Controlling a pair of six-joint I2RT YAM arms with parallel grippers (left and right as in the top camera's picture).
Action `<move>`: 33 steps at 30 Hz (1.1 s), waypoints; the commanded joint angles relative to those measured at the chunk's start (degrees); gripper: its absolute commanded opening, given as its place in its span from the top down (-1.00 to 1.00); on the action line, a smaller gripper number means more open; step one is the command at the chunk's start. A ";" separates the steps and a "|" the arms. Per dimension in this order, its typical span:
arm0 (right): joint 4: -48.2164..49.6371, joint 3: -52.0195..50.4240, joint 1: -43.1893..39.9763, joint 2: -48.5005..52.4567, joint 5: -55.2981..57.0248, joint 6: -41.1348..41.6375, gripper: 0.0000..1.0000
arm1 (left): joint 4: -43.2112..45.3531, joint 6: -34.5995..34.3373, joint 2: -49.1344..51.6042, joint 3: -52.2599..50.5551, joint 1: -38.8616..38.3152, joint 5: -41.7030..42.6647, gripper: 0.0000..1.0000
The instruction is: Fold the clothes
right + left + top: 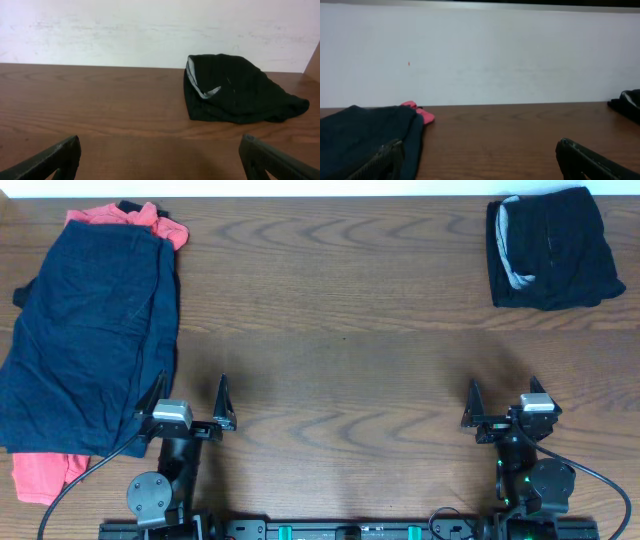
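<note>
Jaws on both arms wide apart, nothing held.

Unfolded pile sits at the tabletop's (340,330) left edge. Navy shorts (90,340) are spread on top, with the coral-red piece (120,218) poking out at the far end and again at the near corner. The pile's long axis runs near-to-far, roughly in line with the arm's reach, not across it. Its right-hand edge lies just beside the left arm (175,420). Overhead, the outer finger looks level with that edge, but can't tell if it touches. The bulk of the fabric lies ahead and to the left of the left jaws. Left wrist view agrees: navy shorts (360,132) fill the lower left and a bit of coral (422,114) shows behind them. Bare wood straight ahead between the fingers.

Black shorts (550,250) are already folded and sit at the far right corner, pale waistband lining showing on their left side. They lie ahead of the right arm (535,415) and well apart from it. In the right wrist view, black shorts (235,90) sit right of centre.

Judgement: navy shorts are next. Left arm is clearly nearer and needs to go forward and left onto the pile's edge. Right arm is well apart from the pile, with the whole bare middle of the tabletop between. It would have to cross over to help, or wait until the garment is dragged to the centre.
</note>
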 commanded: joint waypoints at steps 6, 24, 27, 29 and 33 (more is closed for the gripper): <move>-0.22 -0.09 0.59 -0.09 0.17 0.96 -0.98 | -0.39 -0.48 -0.52 -1.88 0.17 0.68 -0.96; -0.22 -0.09 0.59 -0.09 0.17 0.96 -0.98 | -11.98 -0.48 -0.50 -1.88 -1.42 0.46 -0.96; -0.22 -0.09 0.59 -0.09 0.17 0.96 -0.98 | -11.98 -0.48 -0.39 -1.88 -1.42 0.46 -0.96; -0.22 -0.09 0.59 -0.09 0.17 0.98 -0.99 | -11.98 -0.48 -0.39 -1.88 -1.42 0.46 -0.96; -0.22 -0.09 0.59 -0.09 0.17 0.96 -0.98 | -11.98 -0.48 -0.39 -1.88 -1.42 0.46 -0.96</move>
